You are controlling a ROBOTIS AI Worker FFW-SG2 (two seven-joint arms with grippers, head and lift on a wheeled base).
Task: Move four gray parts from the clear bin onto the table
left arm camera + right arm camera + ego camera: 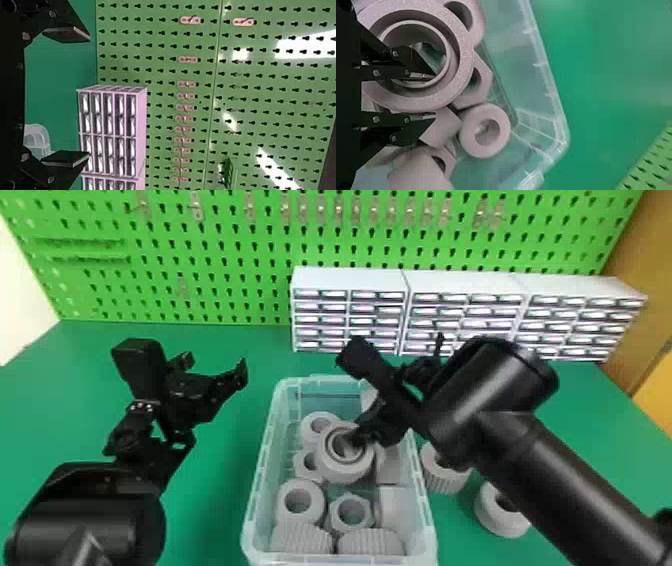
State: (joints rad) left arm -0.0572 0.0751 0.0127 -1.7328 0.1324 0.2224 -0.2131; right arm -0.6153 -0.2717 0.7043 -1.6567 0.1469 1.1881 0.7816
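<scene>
My right gripper [364, 439] reaches into the clear bin [254, 485], shut on the wall of a wide gray ring part [345, 471] above other parts. In the right wrist view, the right gripper [430, 95] has one finger inside the hole of the ring part [462, 71] and the other outside it. More gray parts lie in the bin, among them a round one [287, 515] and a hexagonal one [364, 517]. Right of the bin, a ribbed part [442, 482] and a round part [500, 522] rest on the table. Left of the bin, my left gripper [214, 368] is open, as the left gripper [70, 96] also shows in its wrist view.
The green table [215, 490] extends around the bin. White drawer cabinets [345, 280] stand behind it, against a green pegboard [225, 255] with metal hooks. My right forearm crosses over the bin's right wall and hangs above the parts on the table.
</scene>
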